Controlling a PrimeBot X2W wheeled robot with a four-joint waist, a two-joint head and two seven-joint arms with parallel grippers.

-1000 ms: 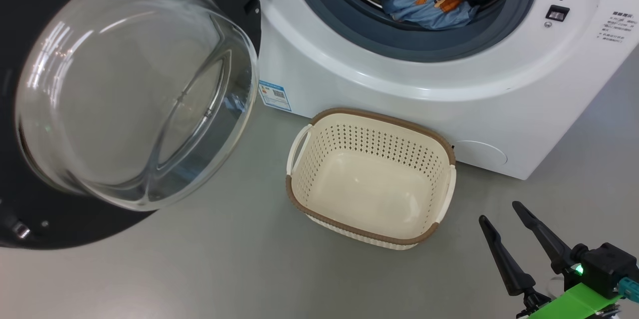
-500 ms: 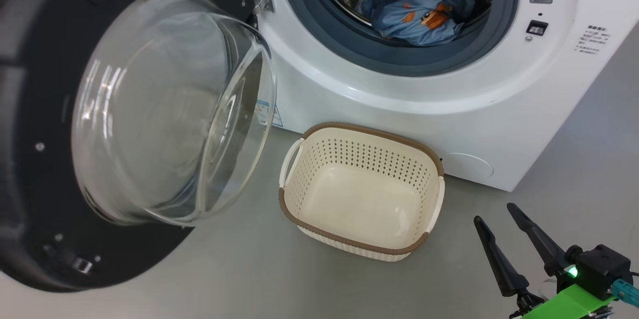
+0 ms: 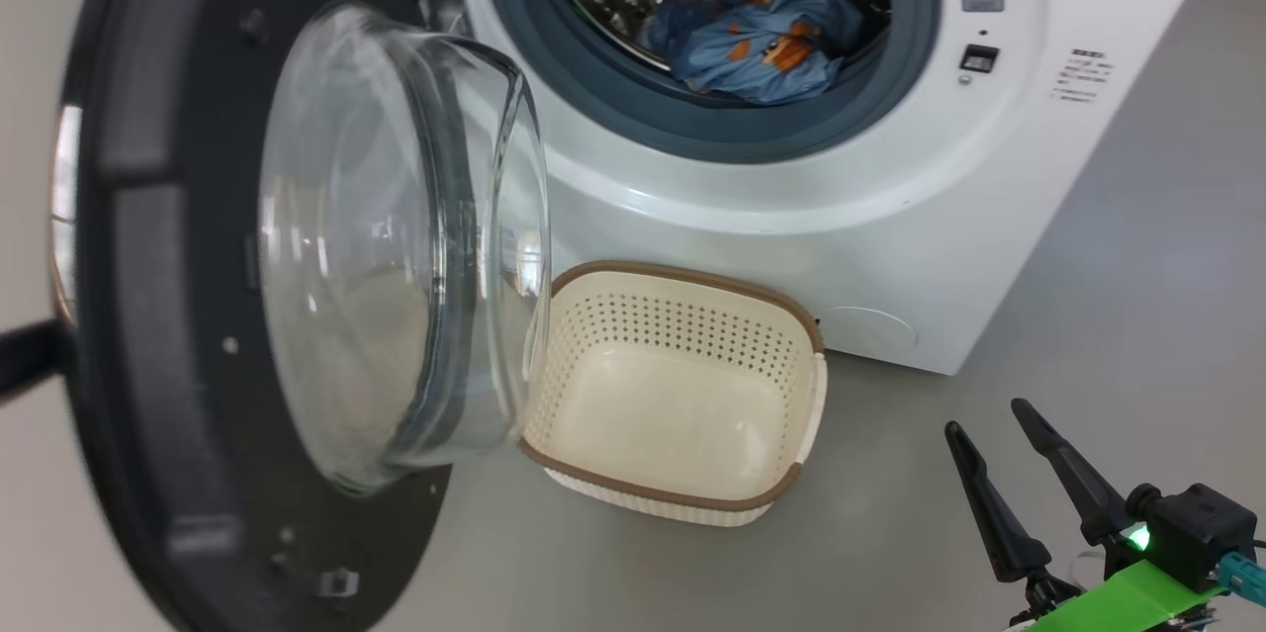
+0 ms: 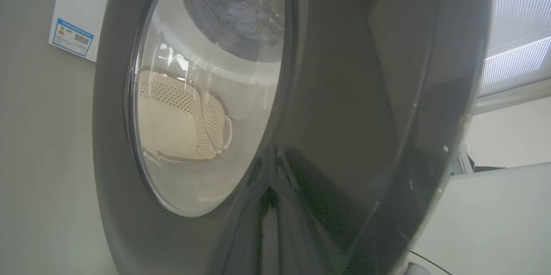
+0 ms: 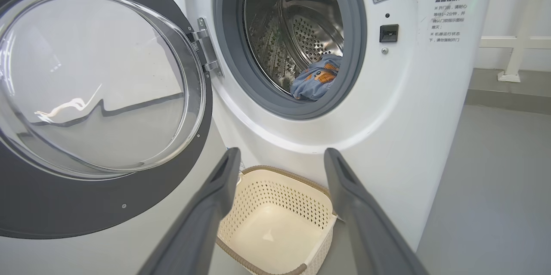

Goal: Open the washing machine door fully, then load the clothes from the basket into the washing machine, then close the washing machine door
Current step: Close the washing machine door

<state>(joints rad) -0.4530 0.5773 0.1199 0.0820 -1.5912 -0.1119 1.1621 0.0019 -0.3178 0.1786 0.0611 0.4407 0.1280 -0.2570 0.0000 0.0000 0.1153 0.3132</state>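
The washing machine point(image 3: 890, 217) stands open, and the light-blue clothes point(image 3: 752, 39) lie in its steel drum point(image 5: 301, 21). The washing machine door point(image 3: 158, 316), black with a bulging glass bowl point(image 3: 396, 236), stands about half swung, at a slant to the head view. My left gripper point(image 3: 40, 355) is shut and rests against the door's glossy outer face point(image 4: 344, 115). The cream basket point(image 3: 682, 274) sits empty on the floor in front of the machine. My right gripper point(image 3: 987, 417) hangs open at the lower right with nothing between its fingers point(image 5: 215, 206), a short way from the basket point(image 5: 284, 171).
Grey floor point(image 3: 1137, 266) spreads to the right of the machine and around the basket. A blue label point(image 4: 71, 36) marks the machine's lower corner. A white rail point(image 5: 512, 42) stands against the wall beyond the machine's right side.
The door has swung from wide open towards the machine, its glass bowl now overlapping the basket's left edge. The head view has shifted too. The right gripper has moved a little away from the basket.
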